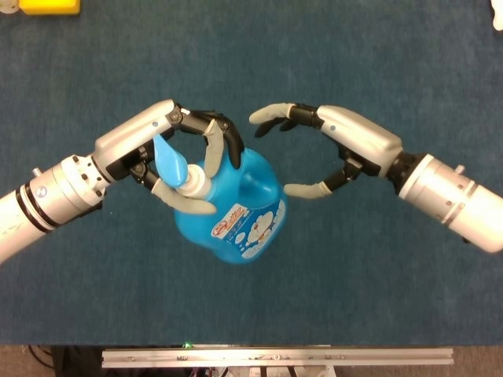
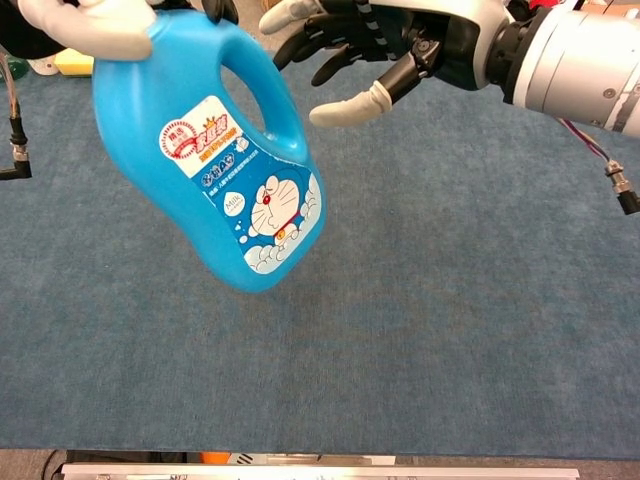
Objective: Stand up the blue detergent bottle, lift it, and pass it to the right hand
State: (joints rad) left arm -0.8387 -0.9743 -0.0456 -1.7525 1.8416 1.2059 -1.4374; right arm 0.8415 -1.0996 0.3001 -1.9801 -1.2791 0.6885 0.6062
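Left hand point(image 1: 185, 157) grips neck of blue plastic detergent bottle point(image 1: 236, 208), visible only in head view; chest view shows bottle tilted, off blue table mat point(image 2: 460, 300). Right hand point(image 1: 318, 153) spread beside handle, empty.

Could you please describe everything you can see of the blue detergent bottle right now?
The blue detergent bottle looks like glossy plastic, with a moulded loop handle, a white neck and a light blue cap. Its front label shows a cartoon cat and a red-and-white badge. It hangs tilted in the air above the table, base swung lower right. The left robot hand grips it around the neck; the right robot hand is open beside the handle, not clearly touching.
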